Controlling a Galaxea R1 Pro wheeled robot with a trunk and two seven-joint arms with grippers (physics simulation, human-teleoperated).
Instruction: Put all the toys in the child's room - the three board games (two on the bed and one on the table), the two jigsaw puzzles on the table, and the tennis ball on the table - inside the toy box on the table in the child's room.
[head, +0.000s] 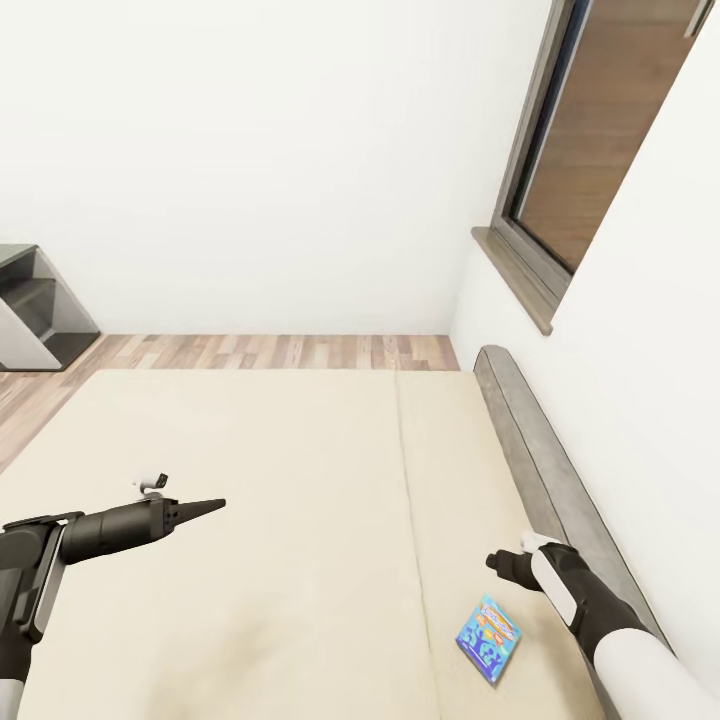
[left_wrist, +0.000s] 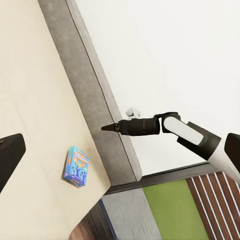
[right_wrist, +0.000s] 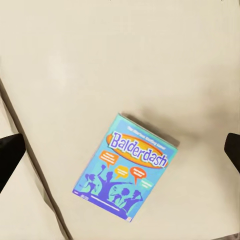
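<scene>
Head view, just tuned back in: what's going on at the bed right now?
The robot stands at the bed. Its right gripper hangs above the small blue board game, lettered Balderdash, which lies flat on the mattress near the grey headboard. Nothing is gripped. The left gripper points out over bare mattress.

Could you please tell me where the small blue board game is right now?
The blue board game lies flat on the bed, low right in the head view, close to the grey headboard and just beneath the right gripper.
</scene>
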